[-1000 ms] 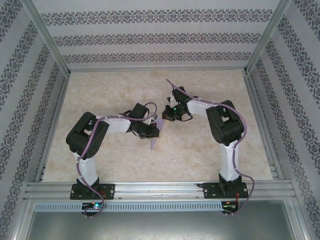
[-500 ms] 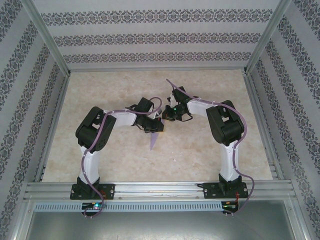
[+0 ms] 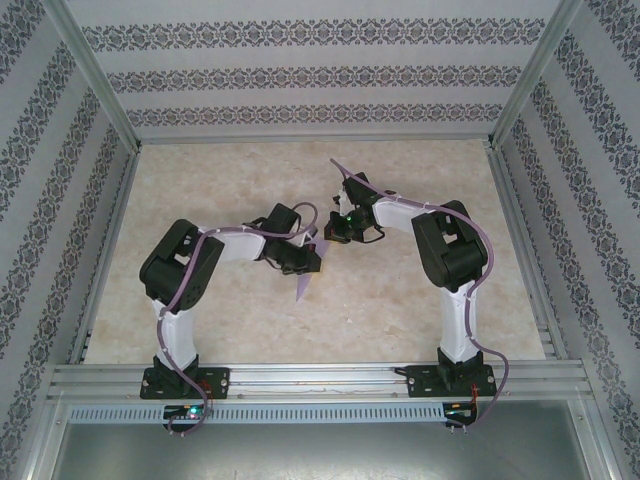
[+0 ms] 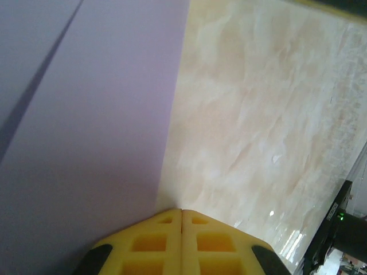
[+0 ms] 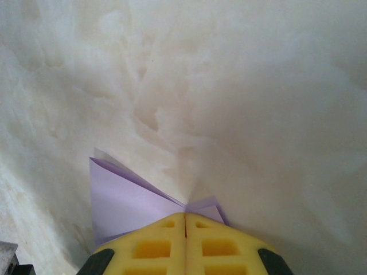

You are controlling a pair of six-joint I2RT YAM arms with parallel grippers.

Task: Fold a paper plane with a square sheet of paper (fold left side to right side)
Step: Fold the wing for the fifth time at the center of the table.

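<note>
The paper plane (image 3: 305, 278) lies on the marble-patterned table (image 3: 420, 300), a little left of the middle, between the two arms. From above its whole outline reads as a slim lilac dart. Its long axis runs from the far end, under the grippers, down toward the near edge, leaning slightly to the left. The sharp tip points at the near edge of the table.

The overhead camera gives shape and direction but little of the folds. The left wrist camera sees the paper (image 4: 86, 143) up close as a broad flat lilac surface. One dark lengthwise crease (image 4: 40, 80) slants across its upper left corner, and a straight edge runs down to the yellow fingertips. The right wrist camera shows the other end (image 5: 123, 197), where several layers fan out to the left and converge at the fingers (the stacked edges are plain here, too fine to pick out from above).

The left gripper (image 4: 182, 213) has its yellow fingers pressed flat together. The paper's edge meets their tips, but I cannot tell whether a layer is nipped between them. The right gripper (image 5: 184, 216) is also closed, pinching the gathered layers at the seam between its fingers.

In the overhead view the left gripper (image 3: 308, 262) sits over the dart's middle. The right gripper (image 3: 336, 232) is just beyond the far end, and the two are near each other.
</note>
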